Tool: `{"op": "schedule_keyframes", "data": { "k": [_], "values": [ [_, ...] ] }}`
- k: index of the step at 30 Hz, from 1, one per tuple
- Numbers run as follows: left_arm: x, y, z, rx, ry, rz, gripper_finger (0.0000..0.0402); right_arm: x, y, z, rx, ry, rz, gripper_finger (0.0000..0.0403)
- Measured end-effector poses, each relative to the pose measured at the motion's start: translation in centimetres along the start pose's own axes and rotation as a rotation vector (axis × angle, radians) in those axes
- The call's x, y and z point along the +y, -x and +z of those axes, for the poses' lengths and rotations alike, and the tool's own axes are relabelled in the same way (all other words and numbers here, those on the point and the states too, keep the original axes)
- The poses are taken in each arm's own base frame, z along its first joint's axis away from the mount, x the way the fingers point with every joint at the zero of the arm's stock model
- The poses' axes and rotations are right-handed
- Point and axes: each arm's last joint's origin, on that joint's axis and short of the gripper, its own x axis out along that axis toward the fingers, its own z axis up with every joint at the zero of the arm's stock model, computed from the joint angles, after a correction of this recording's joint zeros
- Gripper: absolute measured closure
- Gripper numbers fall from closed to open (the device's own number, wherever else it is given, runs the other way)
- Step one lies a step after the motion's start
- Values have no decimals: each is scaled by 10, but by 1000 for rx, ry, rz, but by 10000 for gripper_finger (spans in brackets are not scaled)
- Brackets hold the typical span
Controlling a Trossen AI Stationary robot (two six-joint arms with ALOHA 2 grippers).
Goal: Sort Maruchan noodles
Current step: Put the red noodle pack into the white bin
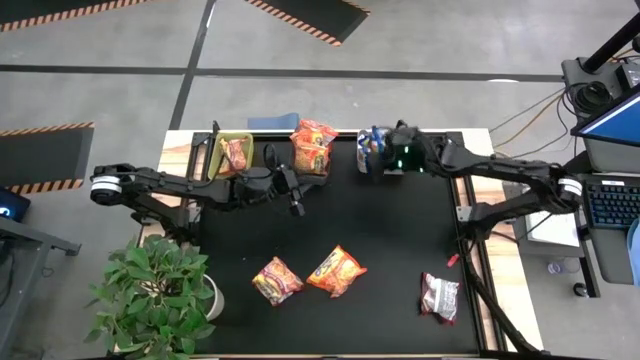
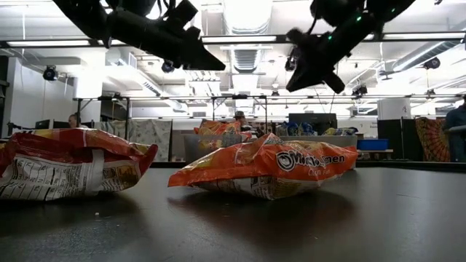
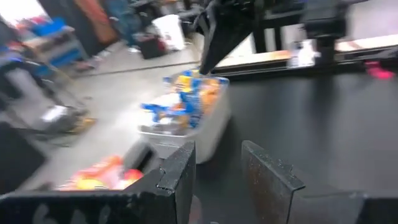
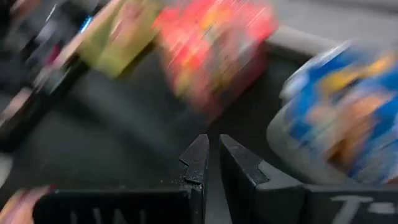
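From above, 2 orange packets (image 1: pixel 308 275) are seen lying side by side on the black table (image 1: pixel 400 240), toward the front edge, with 1 silver-and-red packet (image 1: pixel 439 296) well apart at the front right. At the back edge, a green bin (image 1: pixel 233 153), an orange pile (image 1: pixel 313 146) and a white bin of blue packets (image 1: pixel 372 150) are lined up. The left gripper (image 1: pixel 297 205) is held empty, fingers parted, just beside the orange pile; the orange pair lies straight forward of it, so the left arm is judged nearer.

At table height, both orange packets (image 2: pixel 266 166) are shown flat, long axes across the picture.

Past the left wrist, parted fingers (image 3: pixel 180 171) are seen with nothing between.

Past the right wrist, the right gripper (image 4: pixel 210 155) is shown parted and empty beside the white bin (image 4: pixel 292 152).
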Motion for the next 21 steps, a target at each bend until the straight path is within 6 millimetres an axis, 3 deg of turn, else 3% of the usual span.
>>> {"op": "schedule_keyframes", "data": {
  "k": [10, 16, 21],
  "values": [
    [-9, 2, -7, 63, 148, -186, 287, 60, 19, -84, 579, -40, 227, 374],
    [-14, 3, -9, 102, 207, -199, 287, 92, 40, -119, 765, -149, 274, 374],
    [-21, 6, -9, 116, 229, -224, 287, 105, 57, -143, 882, -219, 213, 374]
  ]
}}
